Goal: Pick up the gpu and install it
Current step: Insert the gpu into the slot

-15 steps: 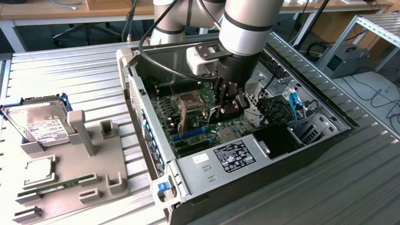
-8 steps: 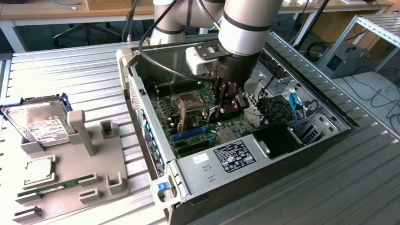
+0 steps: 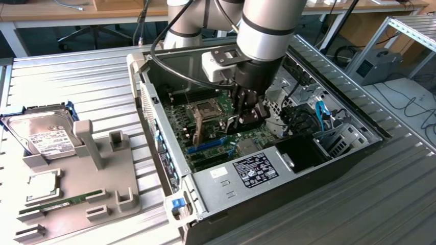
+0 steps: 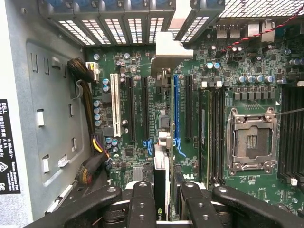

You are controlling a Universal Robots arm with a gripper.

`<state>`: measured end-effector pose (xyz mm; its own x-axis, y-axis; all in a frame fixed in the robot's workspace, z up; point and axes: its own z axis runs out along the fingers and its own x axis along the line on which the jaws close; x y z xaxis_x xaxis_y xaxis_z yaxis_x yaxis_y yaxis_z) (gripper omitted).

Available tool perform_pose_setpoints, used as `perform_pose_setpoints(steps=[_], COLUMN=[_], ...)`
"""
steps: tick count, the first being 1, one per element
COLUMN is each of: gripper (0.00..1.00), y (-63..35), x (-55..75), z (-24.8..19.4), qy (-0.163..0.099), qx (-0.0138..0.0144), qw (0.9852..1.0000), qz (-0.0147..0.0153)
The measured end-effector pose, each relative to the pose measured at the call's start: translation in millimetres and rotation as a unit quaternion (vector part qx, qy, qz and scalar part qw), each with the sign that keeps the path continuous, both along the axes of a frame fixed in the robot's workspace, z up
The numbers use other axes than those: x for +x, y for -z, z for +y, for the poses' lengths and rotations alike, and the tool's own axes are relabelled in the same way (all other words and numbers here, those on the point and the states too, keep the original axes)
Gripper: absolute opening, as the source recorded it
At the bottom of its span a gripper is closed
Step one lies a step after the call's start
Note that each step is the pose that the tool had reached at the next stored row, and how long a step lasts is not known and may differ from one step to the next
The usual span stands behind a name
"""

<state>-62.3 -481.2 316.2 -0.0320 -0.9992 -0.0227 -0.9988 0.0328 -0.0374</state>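
The work surface is a ribbed, silvery metal table made of long parallel slats, lit evenly and without hard shadows. Behind it along the far edge runs a wooden desk with a pale top and white legs, and the wheeled base of an office chair stands on dark blue floor beneath it. At the exterior view's right a frame of slotted aluminium profile rises beside the table, with a small grey box near its foot and loose black cables lying over a light grey surface there
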Motion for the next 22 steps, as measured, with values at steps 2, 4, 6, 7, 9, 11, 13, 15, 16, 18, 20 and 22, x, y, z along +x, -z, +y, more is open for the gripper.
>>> perform_pose_setpoints(steps=[2,4,6,7,9,11,13,15,16,18,20,22], gripper=[0.26,0.26,0.26,0.26,0.26,0.26,0.26,0.26,0.26,0.26,0.26,0.26], y=[0.3,0.5,0.7,1.0,1.1,1.3,1.6,1.9,2.0,2.3,3.0,3.7], x=[0.0,-0.5,-1.3,-2.4,-3.6,-4.6,-5.4,-6.1,-6.5,-7.5,-8.9,-10.4], z=[0.1,0.1,0.1,0.1,0.1,0.1,0.1,0.1,0.1,0.1,0.1,0.1], qy=[0.0,0.0,0.0,0.0,0.0,0.0,0.0,0.0,0.0,0.0,0.0,0.0], qx=[0.0,0.0,0.0001,0.0001,0.0001,0.0,-0.0001,0.0,0.0,0.0,0.0001,0.0], qw=[1.0,1.0,1.0,1.0,1.0,1.0,1.0,1.0,1.0,1.0,1.0,1.0], qz=[0.0,0.0,0.0,0.0,-0.0001,0.0,0.0,0.0,0.0,0.0,0.0,0.0])
